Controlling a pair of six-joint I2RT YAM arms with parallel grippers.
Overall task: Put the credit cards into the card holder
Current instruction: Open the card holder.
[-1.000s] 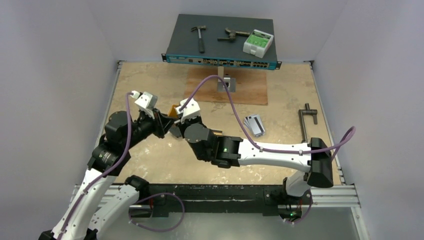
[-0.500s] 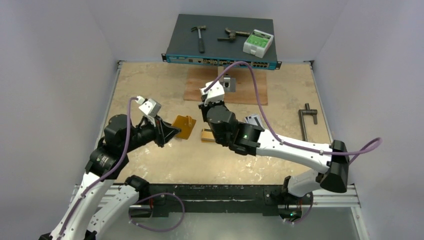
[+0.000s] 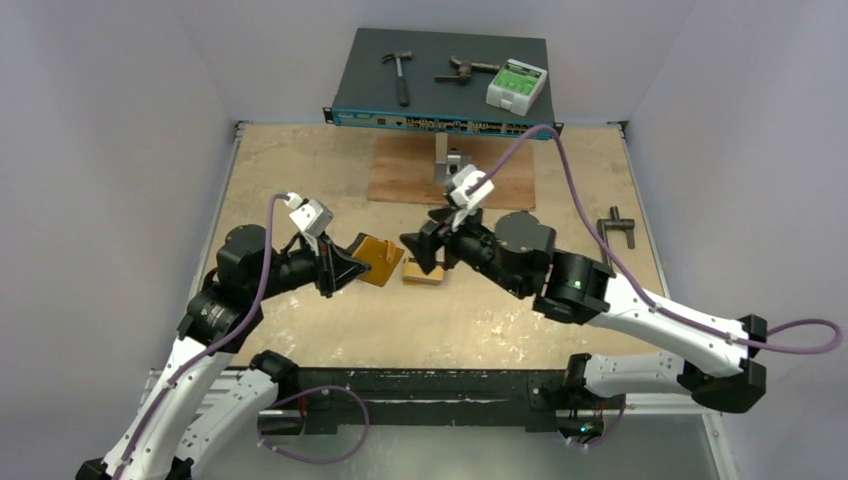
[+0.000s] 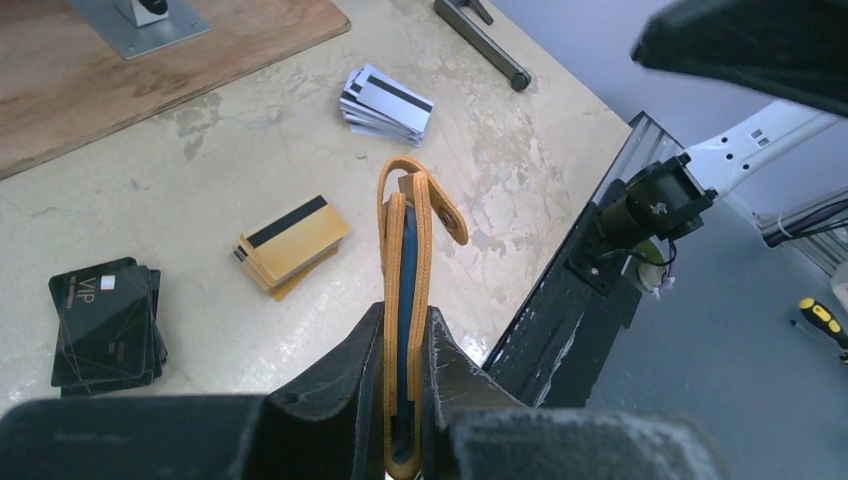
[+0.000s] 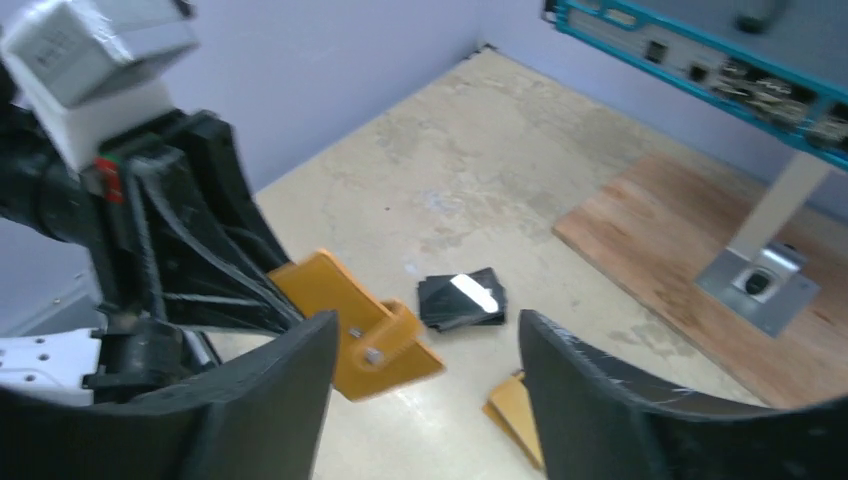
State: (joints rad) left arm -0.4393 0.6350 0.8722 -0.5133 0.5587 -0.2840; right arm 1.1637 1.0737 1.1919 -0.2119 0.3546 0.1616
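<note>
The card holder (image 4: 404,290) hangs folded and edge-up above the table (image 4: 200,170), pinched in the clenched left gripper (image 4: 405,400). Yellow-orange credit cards (image 4: 293,243) lie stacked near it, with silver-grey cards (image 4: 385,100) farther off. The right gripper (image 3: 425,248) faces the holder, spread wide and empty.

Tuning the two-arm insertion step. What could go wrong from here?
1. The card holder is folded shut in the left gripper, with its snap tab loose. No sleeve is exposed for a card.
2. The right gripper, empty with jaws open, sits close. Reaching in may knock the holder askew.
3. The yellow cards lie stacked flat on the table, so they are likely hard to pinch singly.
</note>
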